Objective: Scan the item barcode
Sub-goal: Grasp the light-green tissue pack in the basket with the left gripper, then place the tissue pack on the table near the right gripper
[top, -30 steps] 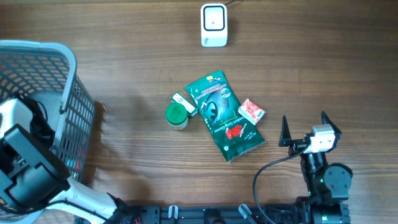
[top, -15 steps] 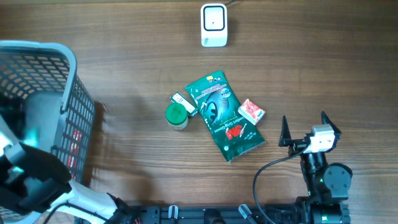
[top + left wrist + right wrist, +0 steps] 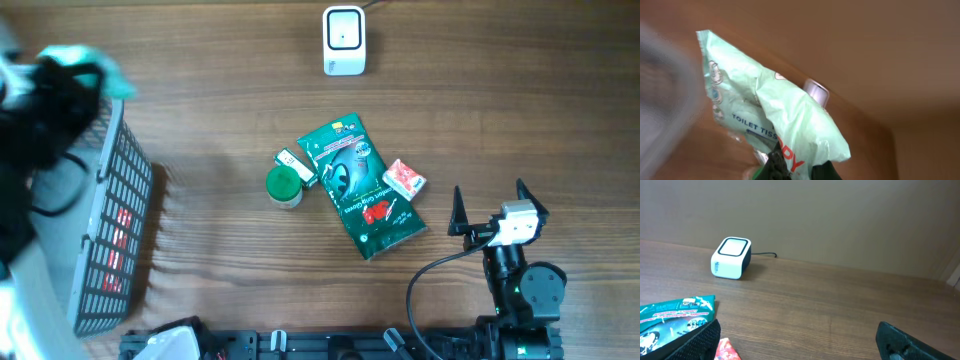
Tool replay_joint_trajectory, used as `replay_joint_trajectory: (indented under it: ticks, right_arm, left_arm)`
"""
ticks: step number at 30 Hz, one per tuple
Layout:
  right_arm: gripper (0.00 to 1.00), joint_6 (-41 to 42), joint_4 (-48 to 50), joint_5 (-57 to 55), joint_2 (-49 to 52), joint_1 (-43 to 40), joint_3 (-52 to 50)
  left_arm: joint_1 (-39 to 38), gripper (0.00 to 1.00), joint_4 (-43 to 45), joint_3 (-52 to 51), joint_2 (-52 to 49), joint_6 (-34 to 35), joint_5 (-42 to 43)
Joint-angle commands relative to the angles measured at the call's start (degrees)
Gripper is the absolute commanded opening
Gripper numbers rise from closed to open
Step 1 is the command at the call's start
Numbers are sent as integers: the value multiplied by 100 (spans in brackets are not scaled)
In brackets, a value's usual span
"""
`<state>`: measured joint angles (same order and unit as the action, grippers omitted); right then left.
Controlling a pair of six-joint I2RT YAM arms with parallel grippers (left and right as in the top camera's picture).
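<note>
A: Right claw (image 3: 488, 205), near edge: jaws wide, empty. Middle of bench (image 3: 200, 130): glove packet (image 3: 360, 185), green-lidded jar (image 3: 285, 187), red packet (image 3: 405, 180).
B: Task item?
A: Left claw (image 3: 795, 167) clamped on the toilet tissue pack (image 3: 770, 105), above the basket's (image 3: 125, 200) far corner. Pick done; scan not yet.
B: Route?
A: Judged open: bare bench from there to the scanner (image 3: 343, 40) at the far edge; the pile sits nearer, off that line.

Mint-green tissue pack (image 3: 790, 112), dark-green glove pouch (image 3: 358, 185), white scanner (image 3: 343, 40)
</note>
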<state>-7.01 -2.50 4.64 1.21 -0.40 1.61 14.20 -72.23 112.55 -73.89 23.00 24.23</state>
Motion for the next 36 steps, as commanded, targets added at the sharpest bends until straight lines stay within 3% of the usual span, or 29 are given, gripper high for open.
replay_joint_trajectory:
  ticks: [1,5,8,13,16,21,22,23,25,28,31,33,36]
  right_arm:
    - [100,-50,20,-22,-42,7,-13]
    - [100,-50,22,-22,-42,7,-13]
    - [100,-48,22,-22,-42,7,-13]
    - [100,-48,22,-22,-42,7,-13]
    - [100,-48,22,-22,-42,7,-13]
    - [100,-50,20,-22,-42,7,-13]
    - [100,-48,22,-22,-42,7,-13]
    - [100,-48,22,-22,-42,7,-13]
    - [100,-48,20,-22,-42,7,-13]
    - [100,-48,20,-22,-42,7,-13]
    - [100,-46,20,-22,-42,7,-13]
    - [100,-48,20,-22,-42,7,-13]
    - [100,-50,22,-22,-42,7,-13]
  left_arm:
    - [-1797,4,26,-13,4,-1104,210]
    - [-3620,4,28,-608,-643,-1687,210]
    - [-4522,4,385,-1084,-1486,-1683,262]
    - [-5377,4,1545,-1185,-2979,-1683,382]
    - [-5720,4,2763,-1185,-3821,-1598,387]
    - [-6070,6,4194,-1185,-4715,-507,385]
    - [-6124,10,4282,-1185,-4800,-450,380]
    - [-6207,23,4288,-1185,-4885,-452,361]
    - [-6297,29,4164,-1185,-4924,-450,28]
    - [-6330,51,3967,-1185,-4924,-455,-160]
    - [-6048,59,3742,-1182,-4782,-455,-184]
    - [-5580,82,3377,-1180,-4500,-455,-275]
    - [-4811,83,2430,-1161,-3836,-769,-520]
